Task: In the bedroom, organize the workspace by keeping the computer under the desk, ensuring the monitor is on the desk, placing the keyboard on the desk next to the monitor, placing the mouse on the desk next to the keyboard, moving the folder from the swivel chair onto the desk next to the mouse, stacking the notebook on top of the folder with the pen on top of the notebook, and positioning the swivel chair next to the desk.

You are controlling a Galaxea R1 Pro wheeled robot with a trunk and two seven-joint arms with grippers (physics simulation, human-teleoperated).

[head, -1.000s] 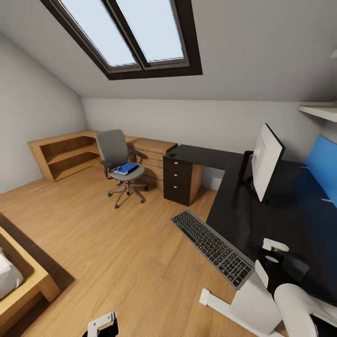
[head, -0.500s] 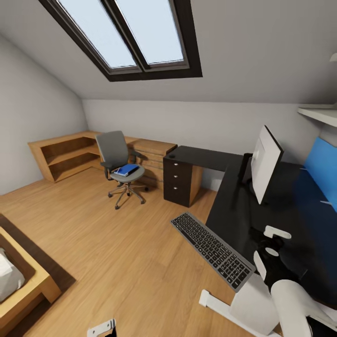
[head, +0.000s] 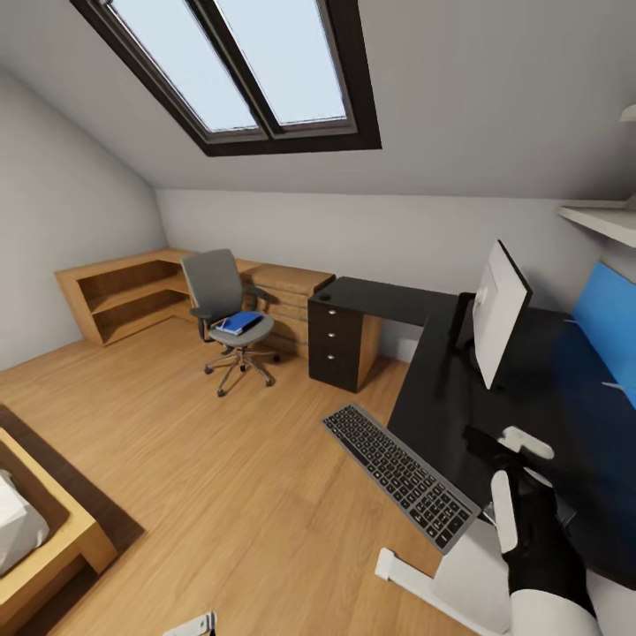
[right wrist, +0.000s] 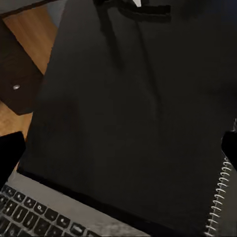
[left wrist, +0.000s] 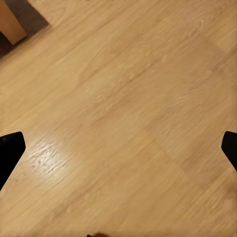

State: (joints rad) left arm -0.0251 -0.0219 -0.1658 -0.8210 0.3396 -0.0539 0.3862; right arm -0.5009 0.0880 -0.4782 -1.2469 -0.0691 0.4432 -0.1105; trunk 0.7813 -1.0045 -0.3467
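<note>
The silver keyboard (head: 399,472) lies askew at the black desk (head: 433,389) edge, much of it jutting over the floor; its keys also show (right wrist: 44,217). My right gripper (head: 515,480) hovers open over the desk top just beside it, fingers (right wrist: 11,154) wide apart. A spiral-bound notebook (right wrist: 220,205) lies on the desk by one finger. The monitor (head: 500,311) stands on the desk. A small dark mouse (head: 324,297) sits on the desk's far end. The blue folder (head: 238,321) rests on the swivel chair (head: 219,296). The light-grey computer (head: 477,570) stands below the keyboard's near end. My left gripper (left wrist: 118,148) is open over bare floor.
A black drawer unit (head: 336,343) carries the desk's far end, and a blue back panel (head: 609,327) lines its right side. Low wooden shelving (head: 124,291) runs along the far wall. A bed corner (head: 49,539) sits at the lower left. The desk's white foot (head: 408,572) lies on the floor.
My right gripper has moved a little further over the desk top. The left gripper has sunk almost out of the head view's lower edge. The keyboard has barely moved.
</note>
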